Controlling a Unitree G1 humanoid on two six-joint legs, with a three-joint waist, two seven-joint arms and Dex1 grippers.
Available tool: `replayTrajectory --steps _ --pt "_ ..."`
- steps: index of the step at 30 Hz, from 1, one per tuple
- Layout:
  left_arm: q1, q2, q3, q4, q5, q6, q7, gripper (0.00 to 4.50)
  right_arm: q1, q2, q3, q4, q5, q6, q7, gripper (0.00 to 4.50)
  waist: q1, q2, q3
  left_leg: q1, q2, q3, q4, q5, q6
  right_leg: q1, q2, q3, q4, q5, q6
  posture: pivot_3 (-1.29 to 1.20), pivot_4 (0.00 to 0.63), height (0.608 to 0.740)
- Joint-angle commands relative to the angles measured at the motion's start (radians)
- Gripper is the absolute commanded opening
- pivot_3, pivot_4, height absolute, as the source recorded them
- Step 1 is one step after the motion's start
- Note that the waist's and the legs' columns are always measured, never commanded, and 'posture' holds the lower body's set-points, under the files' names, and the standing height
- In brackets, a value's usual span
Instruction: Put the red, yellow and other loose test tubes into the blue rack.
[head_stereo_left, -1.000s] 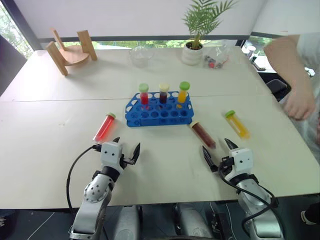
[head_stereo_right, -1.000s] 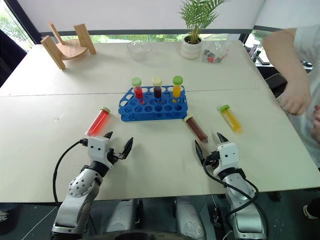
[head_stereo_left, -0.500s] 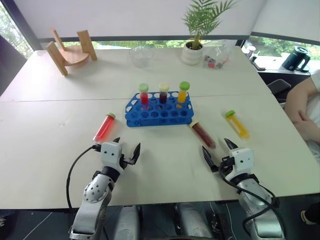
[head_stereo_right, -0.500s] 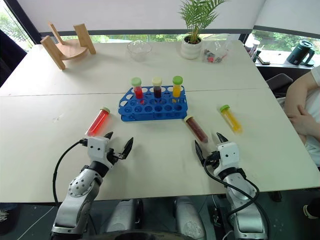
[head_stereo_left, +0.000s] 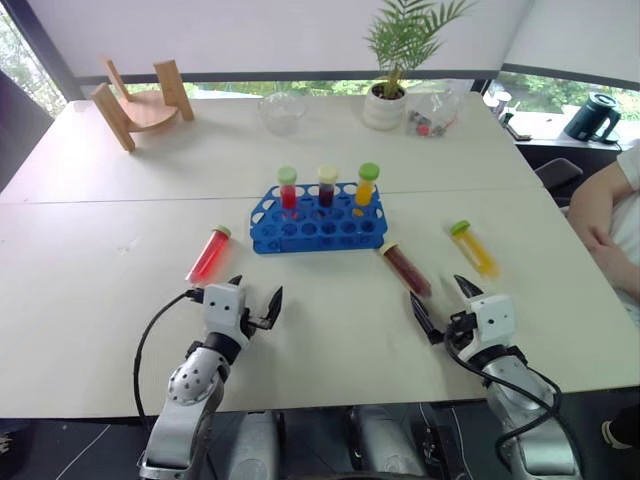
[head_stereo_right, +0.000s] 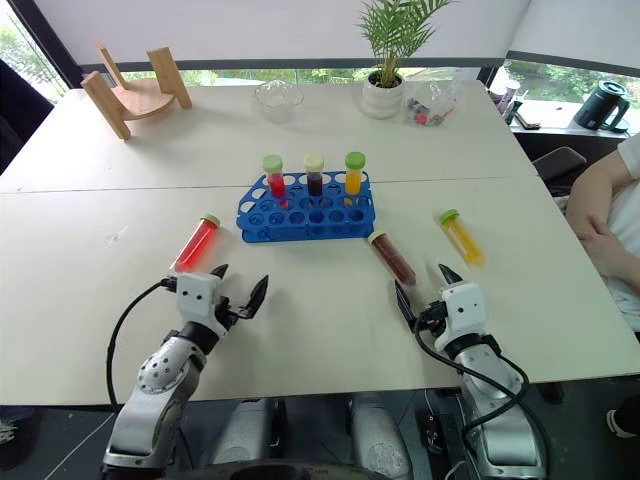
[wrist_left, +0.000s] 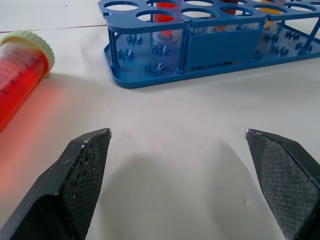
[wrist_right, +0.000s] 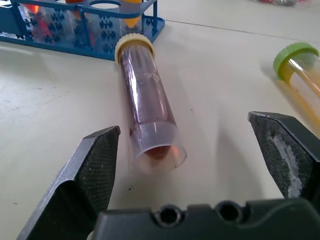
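The table (head_stereo_left: 90, 300) is a pale cream surface with a seam running across it just behind the blue rack (head_stereo_left: 318, 228). Beyond its far edge a window band runs along the room wall. On the far part of the table stand a wooden stand (head_stereo_left: 140, 100) at the left, a clear glass bowl (head_stereo_left: 282, 110) near the middle, a potted plant (head_stereo_left: 388, 95) and a clear bag of small items (head_stereo_left: 435, 110) to the right. A person's arm (head_stereo_left: 600, 215) shows past the right edge, with a dark kettle (head_stereo_left: 592, 117) behind it.

The blue rack sits at mid-table with three capped tubes upright in its far row: red, dark and yellow. Three loose tubes lie flat on the table: the red tube (head_stereo_left: 208, 255) left of the rack, the brown tube (head_stereo_left: 406, 268) just off the rack's right near corner, and the yellow tube (head_stereo_left: 474, 248) further right, well apart from the rack.

The left end effector (head_stereo_left: 255, 298) hovers near the front edge with fingers spread apart and nothing between them, the red tube just ahead to its left. The right end effector (head_stereo_left: 445, 305) is likewise spread wide and empty, the brown tube's base lying just ahead between its fingers.

Bare table lies between the two end effectors and in front of the rack; the left half of the table is largely unoccupied.
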Motion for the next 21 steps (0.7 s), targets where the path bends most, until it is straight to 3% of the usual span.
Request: replayTrajectory --steps 1,4,7,11,15,21 --pt "-0.011 0.032 -0.001 -0.086 -0.04 0.047 -0.044 4.42 0.011 -0.057 -0.05 -0.094 0.055 0.017 0.061 4.5 0.0 0.0 0.0 0.0 0.0 0.0 0.0 0.0 0.0 0.0 0.0 0.0 0.0 0.0 0.0 0.0 0.15 0.74" --pt "-0.032 0.122 0.015 -0.161 -0.114 0.146 -0.144 4.42 0.005 -0.159 -0.11 -0.171 0.145 0.103 0.153 4.5 0.0 0.0 0.0 0.0 0.0 0.0 0.0 0.0 0.0 0.0 0.0 0.0 0.0 0.0 0.0 0.0 0.15 0.74" --pt "-0.065 0.282 0.048 -0.257 -0.269 0.286 -0.312 4.42 -0.068 -0.292 -0.208 -0.238 0.338 0.316 0.24 4.5 -0.005 0.0 0.001 0.0 0.001 0.0 0.0 0.0 0.0 0.0 0.0 0.0 0.0 0.0 0.0 0.0 0.15 0.74" --pt "-0.188 0.455 0.135 -0.275 -0.452 0.436 -0.453 4.42 -0.302 -0.517 -0.268 -0.146 0.51 0.717 0.273 4.5 -0.017 0.0 0.003 0.001 0.0 0.0 0.0 0.0 0.0 0.001 0.0 0.0 0.0 0.0 -0.001 0.0 0.15 0.74" --pt "-0.324 0.648 0.193 -0.207 -0.591 0.508 -0.678 4.42 -0.746 -0.729 -0.057 0.165 0.493 1.109 0.33 4.5 -0.027 0.002 0.006 0.001 0.0 0.001 0.001 0.0 0.0 0.0 0.0 0.0 0.0 0.001 -0.001 0.0 0.15 0.74" --pt "-0.432 0.69 0.182 -0.162 -0.635 0.534 -0.731 4.42 -1.099 -0.706 0.289 0.48 0.362 1.201 0.467 4.5 -0.026 0.002 0.006 -0.006 0.001 0.001 -0.003 -0.005 0.009 -0.007 0.0 -0.001 -0.003 -0.001 0.001 0.0 0.15 0.74"
